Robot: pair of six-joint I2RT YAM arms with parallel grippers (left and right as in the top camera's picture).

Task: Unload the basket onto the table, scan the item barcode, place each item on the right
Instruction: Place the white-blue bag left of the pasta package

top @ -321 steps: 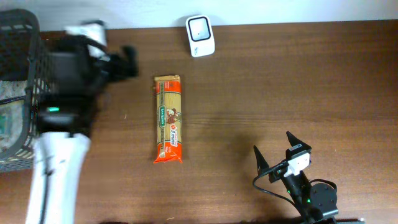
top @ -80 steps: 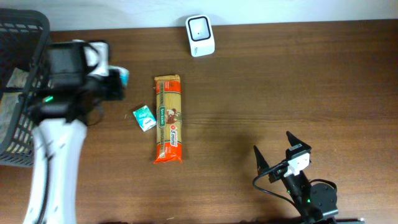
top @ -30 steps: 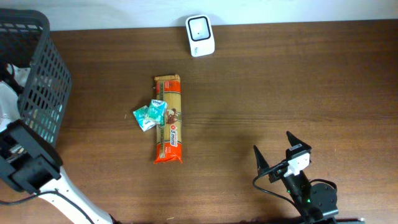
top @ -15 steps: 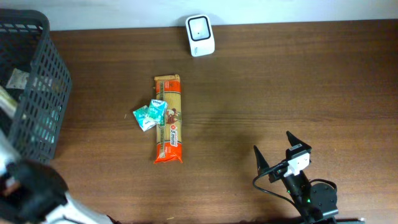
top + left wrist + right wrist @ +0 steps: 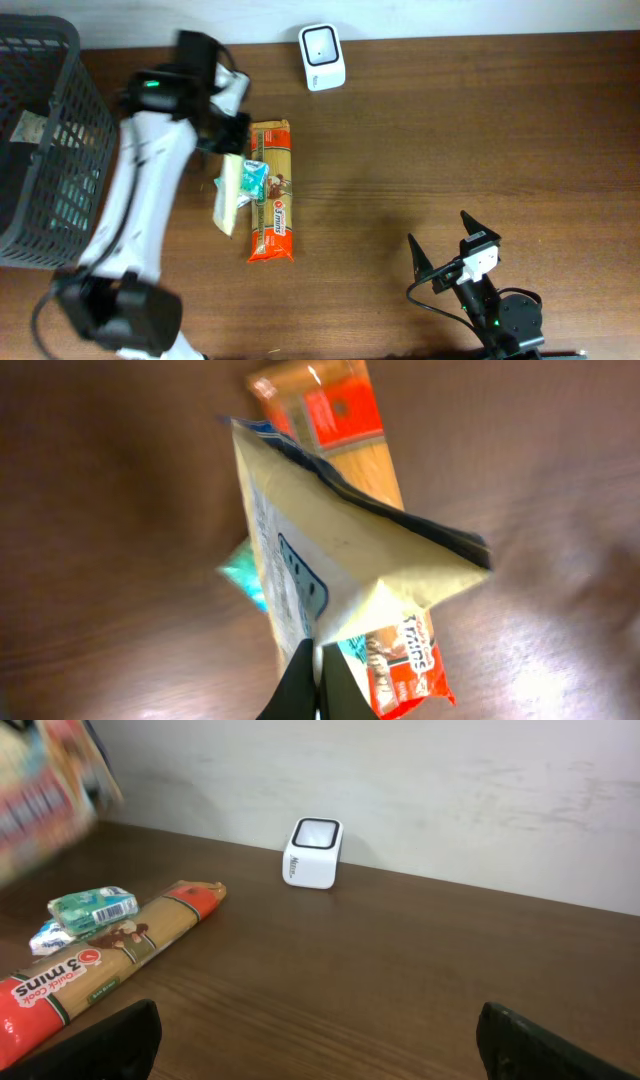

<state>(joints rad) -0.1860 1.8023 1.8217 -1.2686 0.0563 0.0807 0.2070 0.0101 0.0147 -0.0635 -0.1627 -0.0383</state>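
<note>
Left fingers [image 5: 310, 666] pressed together on one corner of a cream pouch [image 5: 340, 555], at the bottom edge of the left wrist view. Pouch held up over the bench [image 5: 480, 120], upper left of centre in the overhead view, above a small green packet [image 5: 254, 178] and along the left side of an orange spaghetti pack [image 5: 271, 200]; contact with either impossible to tell. Printed panel on the pouch, too blurred to read. White scanner [image 5: 322, 44] at the top edge of the bench, up and to the right of the pouch and well apart from it. Black plastic basket [image 5: 70, 150] at far left. Right fingers [image 5: 115, 1042] spread wide and holding nothing, in the lower right of the overhead view.
</note>
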